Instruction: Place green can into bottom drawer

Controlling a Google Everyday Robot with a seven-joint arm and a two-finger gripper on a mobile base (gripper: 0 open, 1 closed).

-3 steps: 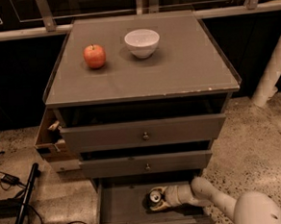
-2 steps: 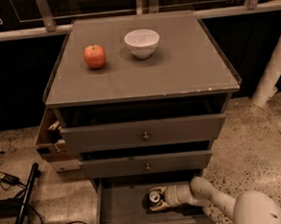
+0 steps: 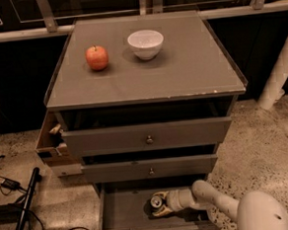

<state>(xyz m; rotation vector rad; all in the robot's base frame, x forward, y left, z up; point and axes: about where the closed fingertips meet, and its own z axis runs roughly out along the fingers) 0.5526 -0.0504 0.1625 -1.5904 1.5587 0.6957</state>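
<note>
Speckled floor (image 3: 264, 138) beneath a grey three-drawer cabinet (image 3: 180, 70). Its wide grey bottom drawer (image 3: 122, 211) stood open; inside, the two-finger gripper (image 3: 161, 204) pinched the small light-green metal can (image 3: 156, 201). Advisable: seat can on drawer floor before releasing.

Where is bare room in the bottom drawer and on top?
The bottom drawer is bare on its left; the hand at the green can crowds its right. The cabinet top is bare in front and right of apple and bowl.

Dim; gripper (image 3: 158, 205) in shadowed bottom drawer (image 3: 123, 210)
</note>
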